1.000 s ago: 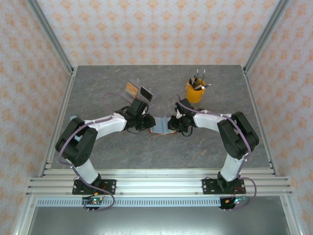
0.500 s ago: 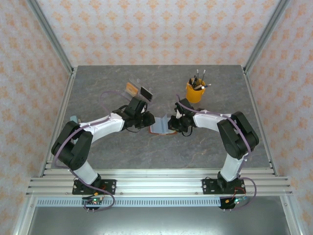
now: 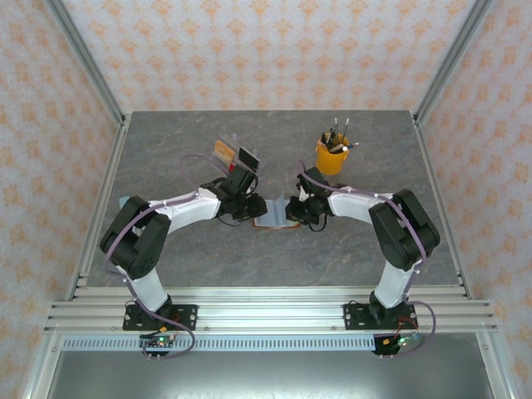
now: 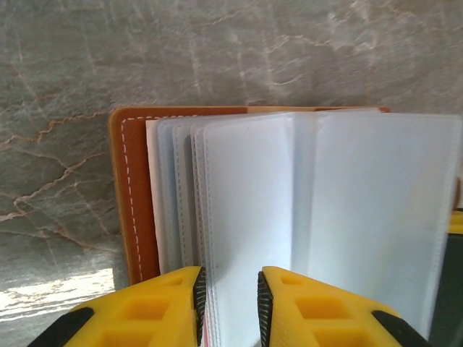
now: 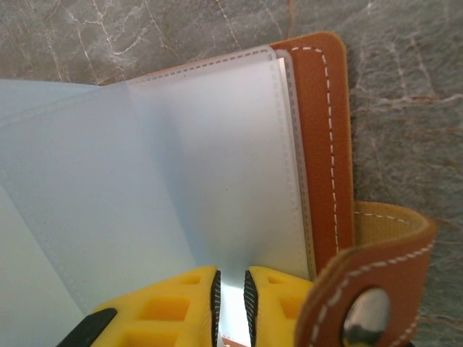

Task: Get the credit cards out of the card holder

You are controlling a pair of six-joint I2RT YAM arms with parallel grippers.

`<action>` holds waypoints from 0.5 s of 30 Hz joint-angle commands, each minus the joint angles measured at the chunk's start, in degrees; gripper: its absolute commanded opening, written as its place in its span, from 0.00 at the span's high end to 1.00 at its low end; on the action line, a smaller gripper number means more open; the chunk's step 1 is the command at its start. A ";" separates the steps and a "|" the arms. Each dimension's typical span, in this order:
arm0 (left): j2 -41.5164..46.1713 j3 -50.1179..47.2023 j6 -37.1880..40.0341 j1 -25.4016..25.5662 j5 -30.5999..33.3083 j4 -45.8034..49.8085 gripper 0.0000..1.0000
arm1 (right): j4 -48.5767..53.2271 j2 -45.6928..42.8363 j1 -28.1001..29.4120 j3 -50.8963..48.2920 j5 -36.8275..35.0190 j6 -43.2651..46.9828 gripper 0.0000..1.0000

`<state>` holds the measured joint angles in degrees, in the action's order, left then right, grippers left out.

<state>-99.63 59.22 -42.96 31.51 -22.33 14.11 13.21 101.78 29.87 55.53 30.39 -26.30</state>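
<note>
Your card holder [image 3: 273, 209] lies open. Right gripper [image 5: 231, 296] is clamped on its 3 o'clock side; left gripper [image 4: 230, 303] straddles its 9 o'clock side, can't tell if it's actually gripping.

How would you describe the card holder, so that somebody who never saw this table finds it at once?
On the grey stone-patterned table, look at the middle, where the left gripper and right gripper meet. The card holder lies open there: brown stitched leather with pale translucent sleeves, flat like a book, unlike the upright yellow pen cup behind.
</note>
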 commanded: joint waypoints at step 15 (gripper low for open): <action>-3.02 1.95 -0.98 0.14 -4.68 -1.83 0.68 | 3.49 3.17 0.31 -0.42 -3.77 0.93 0.79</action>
<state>-101.54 59.96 -43.44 31.46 -23.75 14.28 13.26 101.86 29.87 55.61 30.41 -26.13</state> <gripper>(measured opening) 0.318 0.204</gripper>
